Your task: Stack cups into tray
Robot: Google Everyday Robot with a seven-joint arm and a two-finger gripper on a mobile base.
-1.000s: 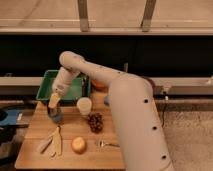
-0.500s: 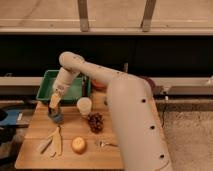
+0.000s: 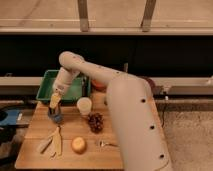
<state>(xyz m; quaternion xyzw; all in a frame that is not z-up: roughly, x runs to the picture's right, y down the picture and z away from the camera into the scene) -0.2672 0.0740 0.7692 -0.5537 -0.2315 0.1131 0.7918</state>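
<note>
The claw point(image 3: 55, 101), its fingers now apparently parted after a second of widening, hangs directly over the blue-grey cup point(image 3: 56, 117) on the table point(image 3: 35, 127), suggesting release outside the green tray point(image 3: 46, 85); the cream-white cup point(image 3: 84, 106) stands nearby, unstacked.

White rounded arm (dark screw dots), yellowish gripper point(image 3: 55, 101)

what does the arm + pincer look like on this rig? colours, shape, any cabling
Arm: fat, smooth cream-white casing, rounded tubular links with bulbous joints and a few small dark dots along the big front link. No loose cables or markings show. It narrows toward the wrist. The pincer, above the blue-grey cup at the table's left, has dark fingers below a yellowish body.
</note>
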